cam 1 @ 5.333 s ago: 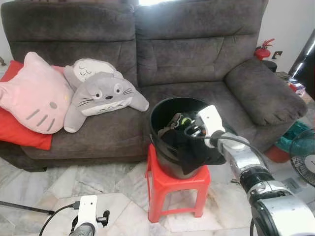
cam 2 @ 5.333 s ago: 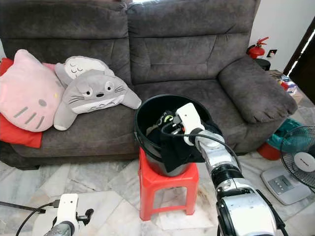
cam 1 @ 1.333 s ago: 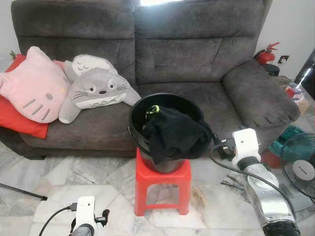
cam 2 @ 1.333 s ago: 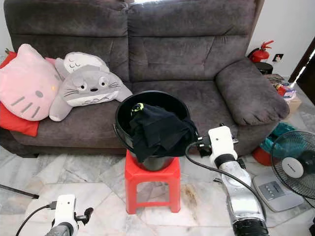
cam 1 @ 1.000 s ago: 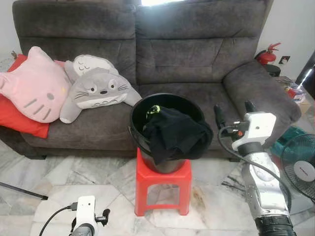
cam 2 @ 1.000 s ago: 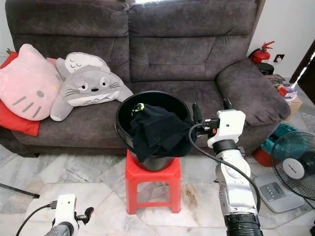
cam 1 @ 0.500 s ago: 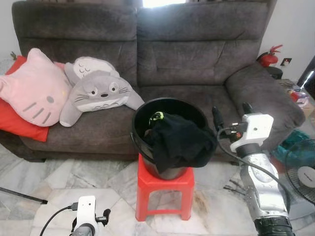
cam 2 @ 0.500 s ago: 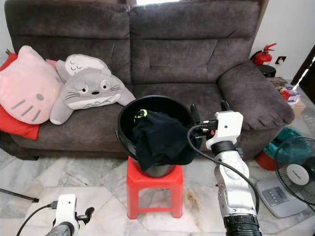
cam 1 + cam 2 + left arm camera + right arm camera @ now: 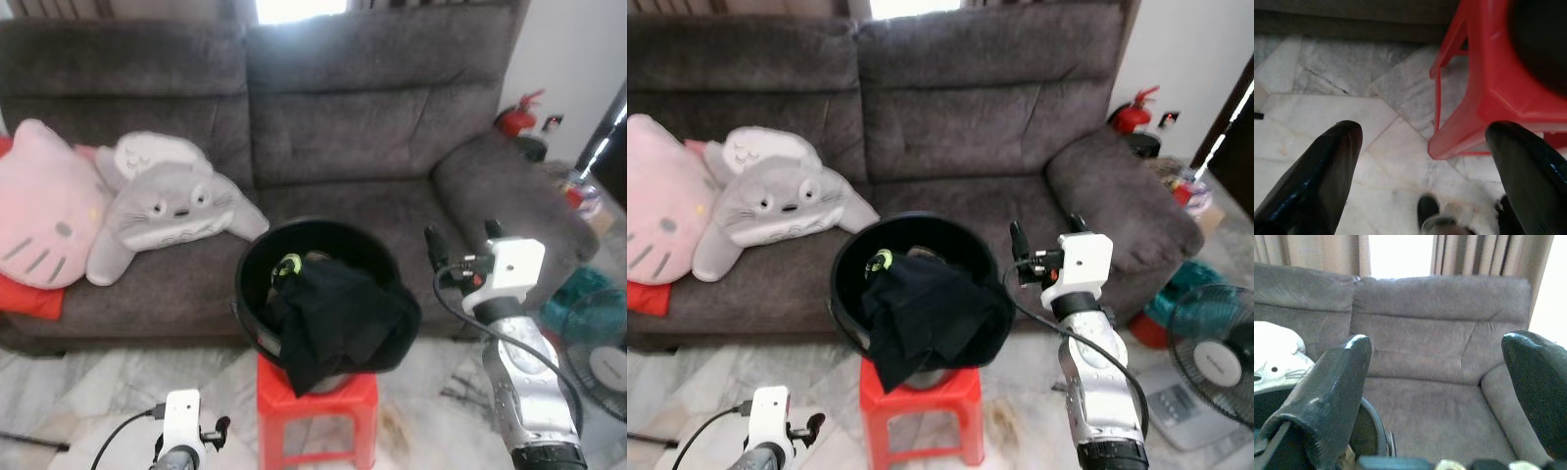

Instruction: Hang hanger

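Nearest you: left hand (image 9: 186, 436), hanging low over the marble floor (image 9: 1322, 83) beside the red stool (image 9: 315, 406), fingers apart, holding nothing. Next: right hand (image 9: 458, 245), raised just right of the black bucket (image 9: 260, 294), fingers spread, empty. Bucket on the stool: black garment (image 9: 338, 318) draped over its rim, green hanger hook (image 9: 286, 265) at its left edge, lying left of and below your right hand. Farthest: grey sofa (image 9: 392, 117).

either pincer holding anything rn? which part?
Nothing held. Right pincer is open and empty, raised beside the black bucket. Left pincer is open too, low over the floor by the red stool.
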